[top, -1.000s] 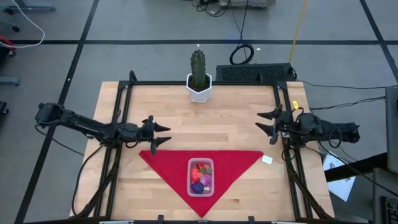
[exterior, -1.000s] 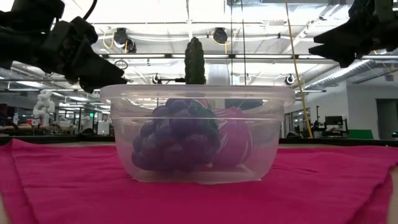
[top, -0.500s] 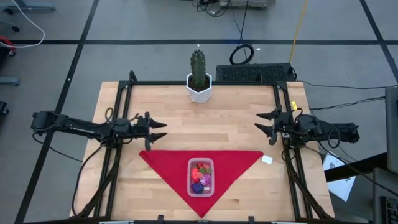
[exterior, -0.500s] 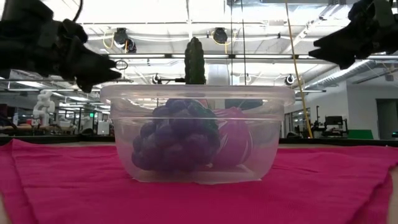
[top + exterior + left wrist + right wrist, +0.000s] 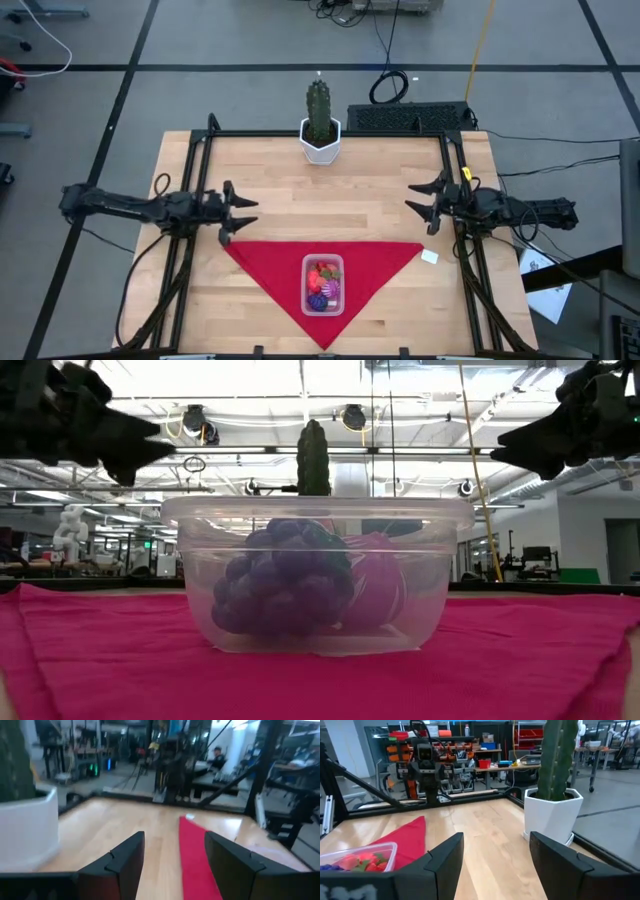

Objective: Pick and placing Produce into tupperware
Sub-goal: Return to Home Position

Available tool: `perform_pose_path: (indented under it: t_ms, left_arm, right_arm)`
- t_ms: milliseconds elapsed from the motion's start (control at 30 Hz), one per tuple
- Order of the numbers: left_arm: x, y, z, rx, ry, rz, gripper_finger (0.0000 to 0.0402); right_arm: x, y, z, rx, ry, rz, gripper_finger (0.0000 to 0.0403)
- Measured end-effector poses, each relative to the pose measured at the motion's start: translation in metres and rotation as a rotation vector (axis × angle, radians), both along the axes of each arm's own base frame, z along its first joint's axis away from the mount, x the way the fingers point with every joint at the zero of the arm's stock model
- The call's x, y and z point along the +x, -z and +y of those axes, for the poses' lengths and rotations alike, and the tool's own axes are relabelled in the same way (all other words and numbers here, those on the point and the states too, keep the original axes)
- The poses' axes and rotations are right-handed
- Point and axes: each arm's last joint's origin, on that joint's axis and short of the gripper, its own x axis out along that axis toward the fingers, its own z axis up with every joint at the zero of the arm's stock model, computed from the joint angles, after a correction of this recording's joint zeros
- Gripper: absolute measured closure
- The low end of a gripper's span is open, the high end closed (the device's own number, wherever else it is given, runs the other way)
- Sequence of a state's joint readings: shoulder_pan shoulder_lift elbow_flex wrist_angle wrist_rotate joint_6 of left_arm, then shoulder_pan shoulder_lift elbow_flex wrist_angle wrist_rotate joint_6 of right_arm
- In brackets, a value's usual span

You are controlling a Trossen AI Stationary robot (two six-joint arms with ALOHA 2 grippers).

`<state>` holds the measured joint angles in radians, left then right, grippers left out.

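Note:
The clear tupperware (image 5: 323,284) stands on the red triangular cloth (image 5: 270,263) near the table's front. Produce lies inside it: a dark purple piece (image 5: 285,580), a pink piece (image 5: 375,590), red pieces (image 5: 322,272). It also shows in the right wrist view (image 5: 357,857). My left gripper (image 5: 238,213) is open and empty above the table's left side, beside the cloth's left corner. My right gripper (image 5: 425,205) is open and empty at the table's right side. Both grippers hang above the table, apart from the tupperware.
A tall green cactus in a white pot (image 5: 319,128) stands at the table's far edge, also in the right wrist view (image 5: 555,795). A small white scrap (image 5: 429,257) lies right of the cloth. Bare wood lies between the grippers and the cactus.
My left gripper has drawn back toward the table's left edge and a little toward the far edge, away from the cloth's left corner, staying open. My right gripper has lowered slightly. The tupperware and produce have not moved.

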<state>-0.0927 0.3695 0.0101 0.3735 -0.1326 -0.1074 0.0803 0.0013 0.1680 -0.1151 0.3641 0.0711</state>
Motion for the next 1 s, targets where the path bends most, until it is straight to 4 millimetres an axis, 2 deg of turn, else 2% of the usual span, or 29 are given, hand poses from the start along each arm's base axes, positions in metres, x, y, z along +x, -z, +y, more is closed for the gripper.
perform_pose_path:
  t_ms: [167,267,433,667,1000]
  left_arm:
    - [-0.012,-0.005,-0.003,0.035,0.024,0.014,0.0190]
    - [-0.023,-0.018,-0.002,0.038,0.005,0.053,0.0190]
    - [-0.039,-0.041,-0.002,0.092,0.000,-0.007,0.0190]
    - [-0.035,-0.018,-0.005,0.058,-0.044,0.123,0.0190]
    - [-0.036,-0.016,-0.009,0.066,-0.021,0.101,0.0190]
  right_arm:
    - [0.000,-0.006,0.000,-0.062,0.000,-0.039,0.0183]
    - [0.000,-0.007,0.000,-0.079,0.000,-0.047,0.0183]
    - [0.000,-0.008,0.000,-0.089,0.001,-0.055,0.0183]
    - [0.000,-0.008,0.000,-0.117,0.005,-0.052,0.0183]
    - [-0.001,-0.015,0.000,-0.166,0.015,-0.102,0.0183]
